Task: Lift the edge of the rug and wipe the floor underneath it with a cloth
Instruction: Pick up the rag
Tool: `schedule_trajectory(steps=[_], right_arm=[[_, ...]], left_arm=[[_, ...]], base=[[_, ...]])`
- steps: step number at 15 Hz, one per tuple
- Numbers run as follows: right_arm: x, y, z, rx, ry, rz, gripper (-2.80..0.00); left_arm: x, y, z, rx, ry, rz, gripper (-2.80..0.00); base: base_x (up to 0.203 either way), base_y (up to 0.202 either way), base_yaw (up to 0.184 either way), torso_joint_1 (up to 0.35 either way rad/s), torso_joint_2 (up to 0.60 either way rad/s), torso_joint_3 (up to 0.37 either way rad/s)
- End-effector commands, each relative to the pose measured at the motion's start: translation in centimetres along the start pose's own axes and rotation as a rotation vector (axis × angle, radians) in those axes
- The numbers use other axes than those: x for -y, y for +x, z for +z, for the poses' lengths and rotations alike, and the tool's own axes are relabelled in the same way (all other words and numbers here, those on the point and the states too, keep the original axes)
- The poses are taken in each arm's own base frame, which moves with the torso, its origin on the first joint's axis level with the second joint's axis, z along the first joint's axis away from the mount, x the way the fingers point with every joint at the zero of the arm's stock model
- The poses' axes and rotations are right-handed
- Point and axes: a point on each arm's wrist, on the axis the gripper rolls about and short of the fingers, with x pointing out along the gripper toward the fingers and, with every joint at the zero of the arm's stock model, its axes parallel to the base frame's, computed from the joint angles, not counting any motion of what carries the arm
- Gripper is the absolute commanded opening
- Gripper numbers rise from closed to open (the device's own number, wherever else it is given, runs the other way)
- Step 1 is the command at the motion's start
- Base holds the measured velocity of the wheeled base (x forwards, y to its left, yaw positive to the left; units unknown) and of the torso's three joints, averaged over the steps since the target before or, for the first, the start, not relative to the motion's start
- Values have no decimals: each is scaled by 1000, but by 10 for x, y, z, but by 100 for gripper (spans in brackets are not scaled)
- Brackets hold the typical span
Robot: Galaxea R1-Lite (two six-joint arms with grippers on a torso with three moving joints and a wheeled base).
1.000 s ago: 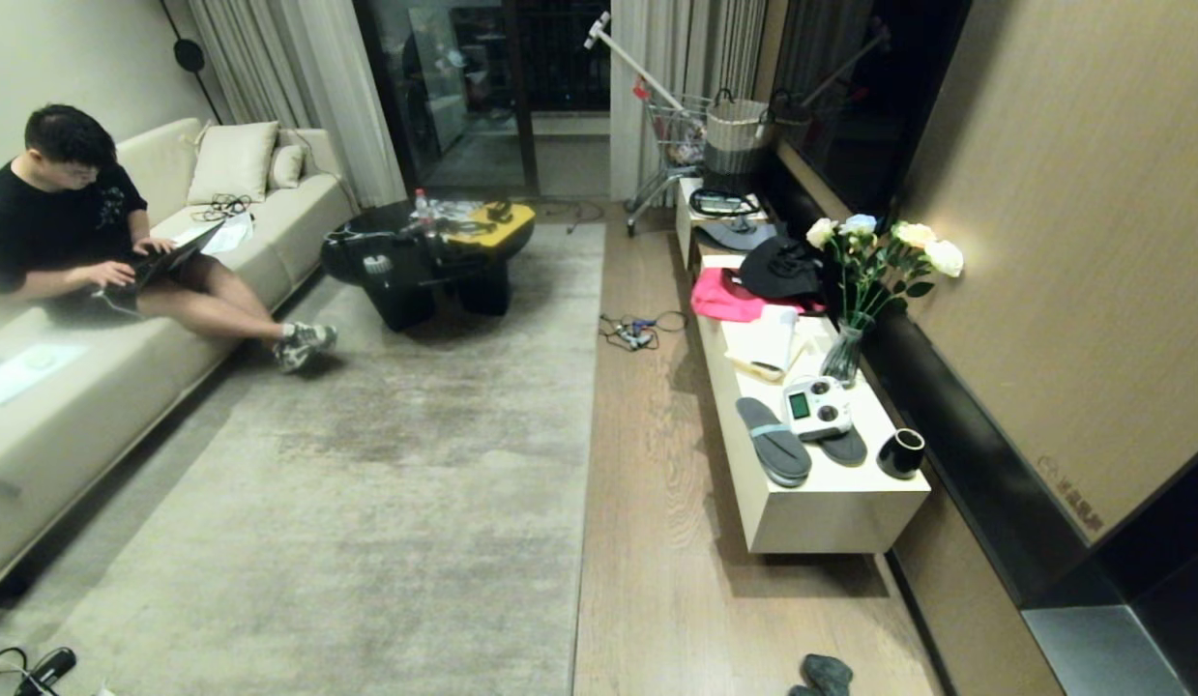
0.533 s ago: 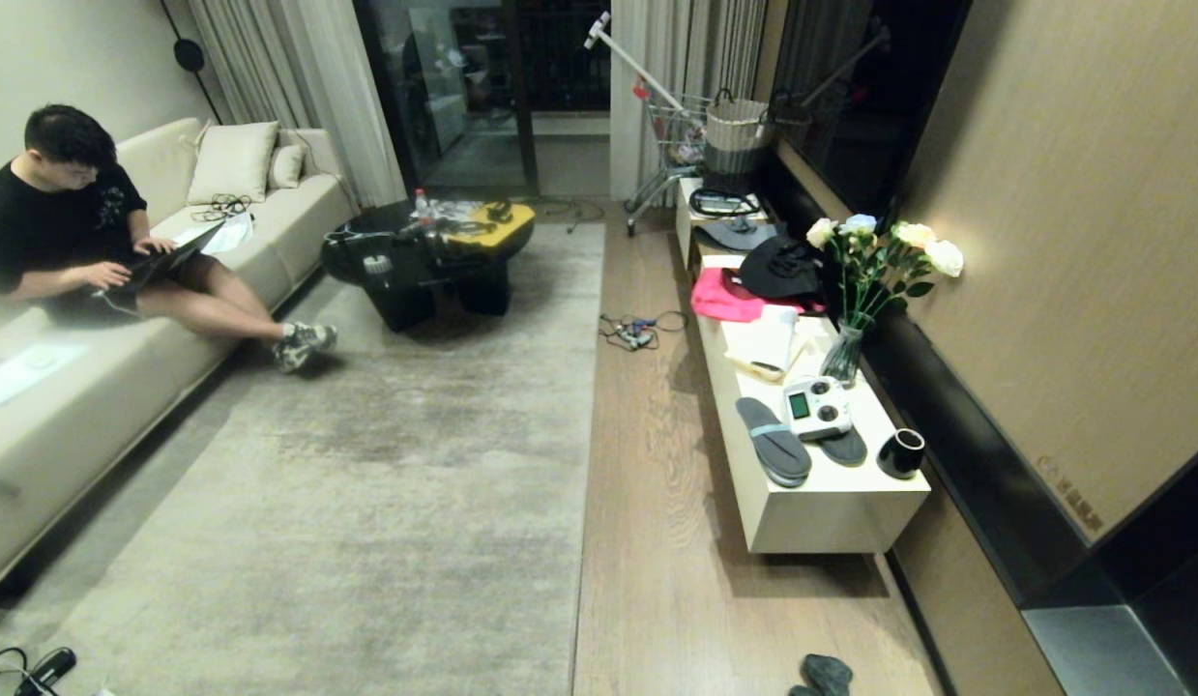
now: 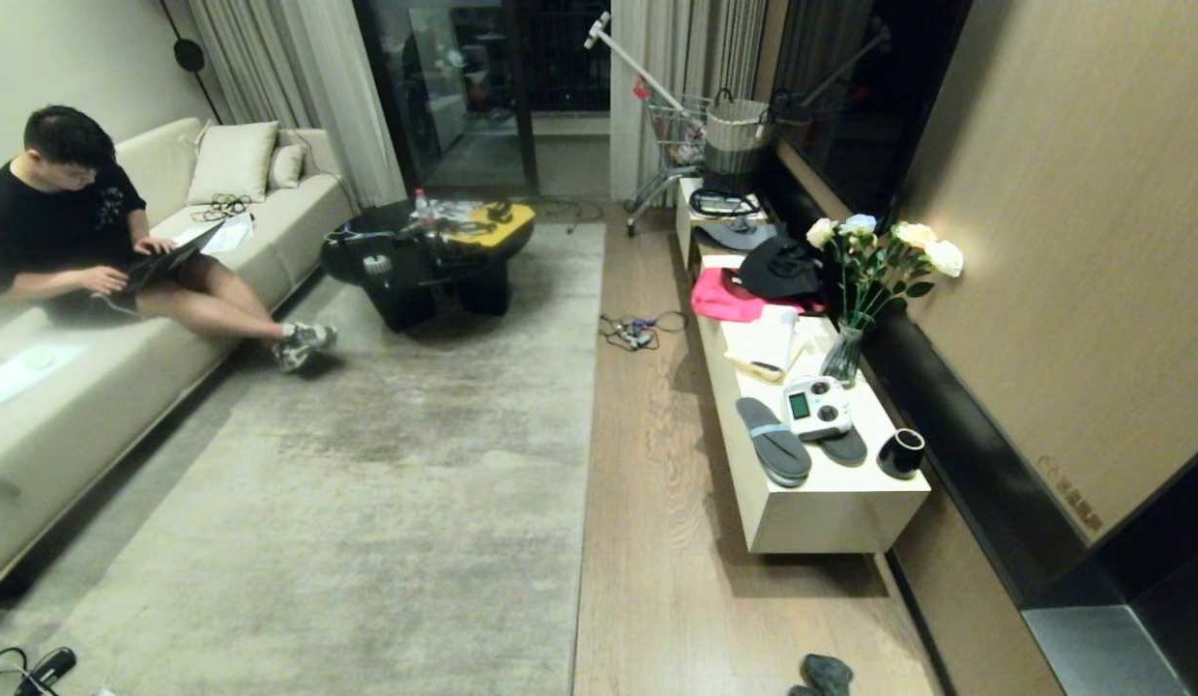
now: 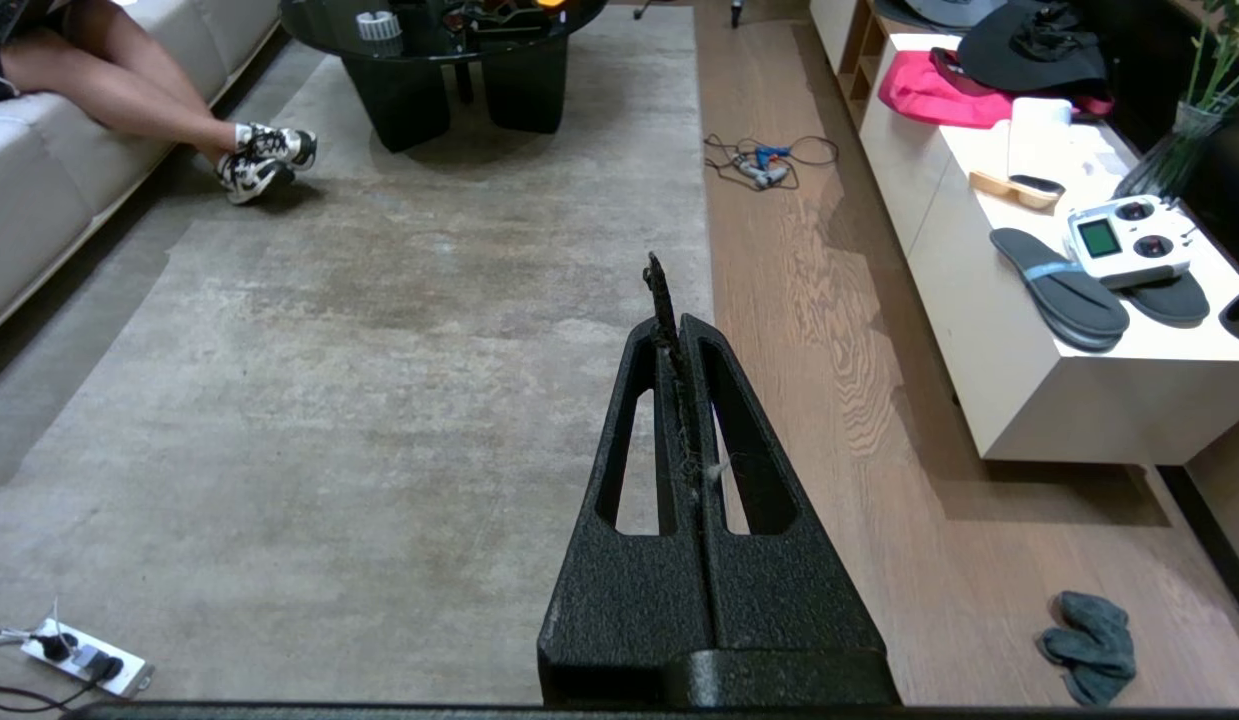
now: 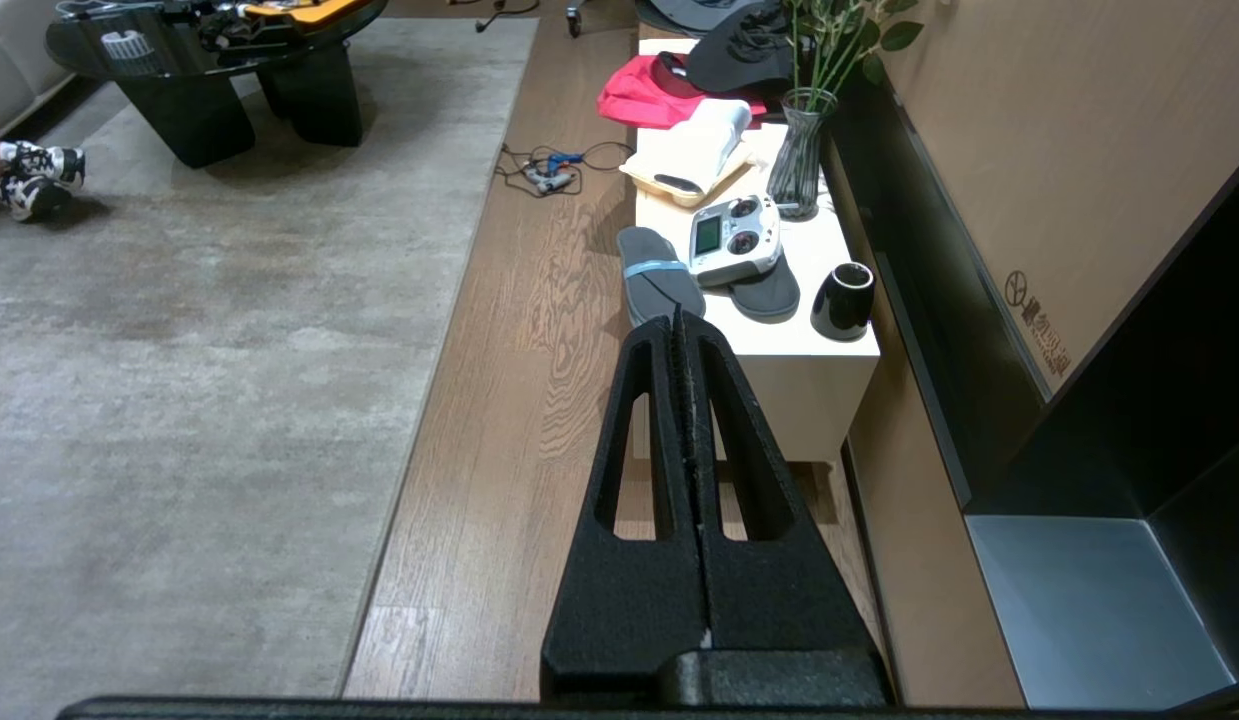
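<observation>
Both grippers, left (image 4: 669, 330) and right (image 5: 679, 345), have closed, empty fingers; cloth (image 4: 1089, 645) lies on floor (image 3: 657, 541), not yet picked up

A large rug (image 3: 386, 483) covers the left and middle of the room, its rug edge (image 3: 589, 464) running straight away from the camera. Right of it lies a strip of floor (image 3: 647, 503), then a low cabinet (image 3: 821, 512) against the right wall. The cloth (image 3: 826, 674) lies on the floor near the camera, before the cabinet. A sofa (image 3: 67, 425) stands left of the rug, a coffee table (image 3: 424, 261) on its far end.
</observation>
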Motion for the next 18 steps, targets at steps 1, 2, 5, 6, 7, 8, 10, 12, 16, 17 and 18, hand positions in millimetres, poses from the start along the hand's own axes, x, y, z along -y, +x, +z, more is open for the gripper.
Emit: schedule_trajectory(steps=[1,2,5,6,7,8,10,12,16,17,18], right_arm=[[0,0,0,1,0,1,-280],[0,0,0,1,0,1,-280],[0,0,0,1,0,1,-280],[0,0,0,1,0,1,-280],[0,0,0,1,0,1,-280],[0,0,0,2,0,1,-280],[0,0,0,0,1,1,-280],[0,0,0,2,3,2,-280],[0,0,0,2,5,2,-280],[0,0,0,2,5,-1,-280],[0,0,0,2,5,1,-280]], left_arm=[[0,0,0,0,0,0,-280],[0,0,0,0,0,0,-280],[0,0,0,0,0,0,-280],[0,0,0,0,0,0,-280],[0,0,0,0,0,0,-280],[0,0,0,0,0,0,-280],[0,0,0,0,0,0,-280],[0,0,0,0,0,0,-280],[0,0,0,0,0,0,-280],[0,0,0,0,0,0,-280],[0,0,0,0,0,0,-280]], base=[[0,0,0,0,0,0],[0,0,0,0,0,0],[0,0,0,0,0,0],[0,0,0,0,0,0],[0,0,0,0,0,0],[0,0,0,0,0,0],[0,0,0,0,0,0],[0,0,0,-50,102,67],[0,0,0,-117,267,151],[0,0,0,-133,299,178],[0,0,0,-146,331,179]])
